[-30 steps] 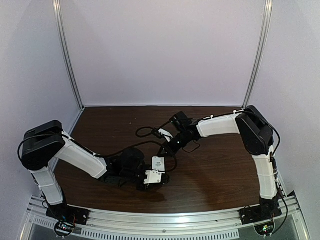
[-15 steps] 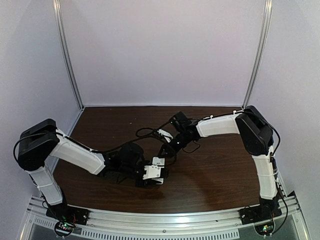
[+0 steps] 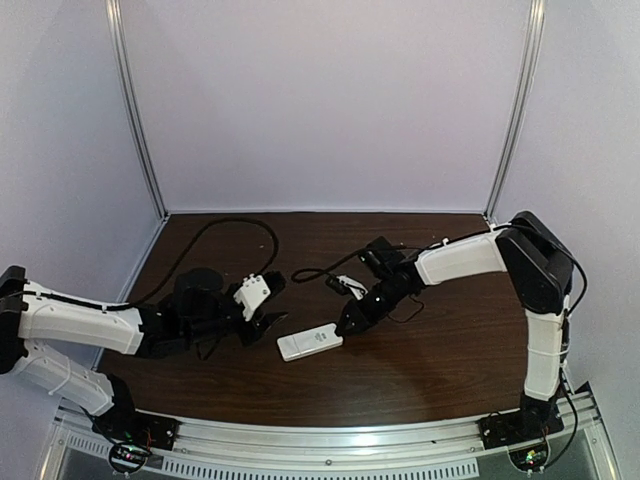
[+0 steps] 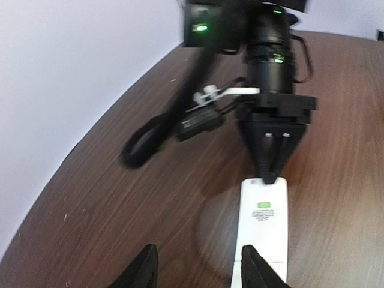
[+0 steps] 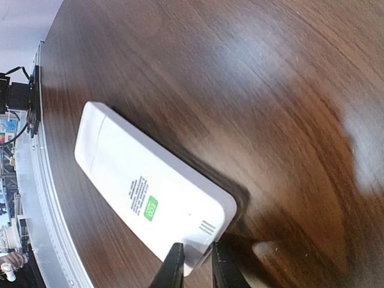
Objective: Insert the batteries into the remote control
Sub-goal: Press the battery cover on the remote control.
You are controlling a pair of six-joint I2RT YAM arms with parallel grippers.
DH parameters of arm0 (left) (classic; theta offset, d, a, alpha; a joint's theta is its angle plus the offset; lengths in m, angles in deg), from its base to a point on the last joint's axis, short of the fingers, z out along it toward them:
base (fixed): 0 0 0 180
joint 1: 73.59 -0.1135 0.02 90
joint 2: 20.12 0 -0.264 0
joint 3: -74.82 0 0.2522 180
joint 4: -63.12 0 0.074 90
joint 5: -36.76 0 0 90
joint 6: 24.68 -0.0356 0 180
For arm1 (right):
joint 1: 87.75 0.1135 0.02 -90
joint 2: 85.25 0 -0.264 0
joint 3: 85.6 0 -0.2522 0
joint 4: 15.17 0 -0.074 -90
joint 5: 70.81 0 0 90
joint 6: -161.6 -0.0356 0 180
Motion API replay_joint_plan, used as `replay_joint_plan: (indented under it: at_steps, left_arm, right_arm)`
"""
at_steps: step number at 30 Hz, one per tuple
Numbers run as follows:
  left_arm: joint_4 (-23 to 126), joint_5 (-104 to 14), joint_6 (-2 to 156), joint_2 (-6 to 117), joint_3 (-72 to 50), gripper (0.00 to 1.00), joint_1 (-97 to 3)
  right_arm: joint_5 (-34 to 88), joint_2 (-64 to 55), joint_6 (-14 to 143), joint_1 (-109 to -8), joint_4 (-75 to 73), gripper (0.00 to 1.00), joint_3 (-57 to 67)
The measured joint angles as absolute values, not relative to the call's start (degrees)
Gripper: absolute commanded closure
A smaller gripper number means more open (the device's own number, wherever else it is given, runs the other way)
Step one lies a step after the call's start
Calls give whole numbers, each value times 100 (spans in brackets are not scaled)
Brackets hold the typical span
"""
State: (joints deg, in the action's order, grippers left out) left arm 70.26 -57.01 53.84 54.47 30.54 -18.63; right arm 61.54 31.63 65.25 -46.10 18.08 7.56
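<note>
**Left tool [image 3: 270,320] has let go and withdrawn leftward**

Its fingers stand apart. The flat white plastic remote control [image 3: 308,343] lies label-up near the middle of the tabletop's front edge. The right tool [image 3: 345,327], nearly together, touches its far end; I cannot tell whether it grips. Pushing could skid the unbraced remote.

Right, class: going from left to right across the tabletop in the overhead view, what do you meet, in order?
left arm's white forearm → left arm's fingers → remote control → right arm's fingers → right arm's white forearm
</note>
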Motion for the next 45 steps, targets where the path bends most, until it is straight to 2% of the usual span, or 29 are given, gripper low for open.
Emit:
replay_joint_plan:
  at_steps: [6, 8, 10, 13, 17, 20, 25, 32, 35, 38, 45]
  left_arm:
    - [6897, -7012, 7246, 4894, 3587, 52, -1863]
    - [6782, -7303, 7878, 4872, 3688, 56, -1863]
    - [6734, -7465, 8455, 4913, 3797, 66, -1863]
    - [6790, -7581, 9029, 5197, 3920, 71, -1863]
    - [6773, -7784, 9576, 5899, 3924, 77, -1856]
    - [6795, -8107, 9845, 6279, 3924, 80, -1760]
    - [7568, -8768, 9886, 6811, 4027, 80, -1443]
    - [10760, -9423, 9134, 8299, 4870, 78, -1146]
    - [11669, -9447, 8763, 8795, 4921, 72, -1091]
    - [12019, -9417, 8531, 8852, 4890, 65, -1041]
    - [12187, -9417, 8404, 8946, 4632, 64, -1034]
  right_arm:
    - [6176, 2901, 5976, -4610, 1397, 74, 1309]
    - [6176, 2776, 5764, -4612, 1165, 73, 1525]
    - [6171, 2656, 5548, -4614, 986, 73, 1724]
    - [6165, 2555, 5246, -4634, 706, 71, 1945]
    - [6174, 2507, 4955, -4638, 389, 62, 2126]
    - [6137, 2472, 4868, -4638, 278, 62, 2166]
    - [6091, 2472, 4861, -4671, 252, 62, 2142]
    - [6093, 2479, 4870, -4732, 256, 62, 2059]
    - [6093, 2490, 4886, -4734, 262, 62, 2056]
    - [6097, 2507, 4890, -4734, 262, 62, 2056]
    - [6126, 2562, 4890, -4734, 260, 62, 2046]
